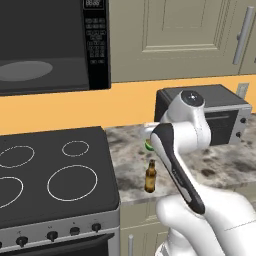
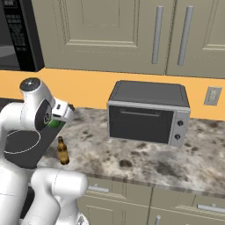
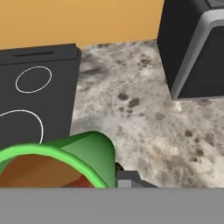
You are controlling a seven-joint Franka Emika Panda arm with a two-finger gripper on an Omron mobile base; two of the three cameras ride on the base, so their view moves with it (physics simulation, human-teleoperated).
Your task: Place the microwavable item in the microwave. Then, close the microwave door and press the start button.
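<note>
My tool (image 3: 114, 177) pinched narrow on the small bright green tapered cup (image 3: 83, 153), brown liquid inside, above the speckled stone desk (image 3: 144, 118), I see brown glass bottle (image 1: 150, 176) nearby.

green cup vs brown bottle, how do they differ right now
The green cup is bright green, wide-mouthed and open, with brown liquid showing; the brown bottle is dark amber, slim and narrow-necked. The cup sits up at the gripper, jaws shut on its wall; the bottle stands upright and untouched on the counter. Both are drink containers.
</note>
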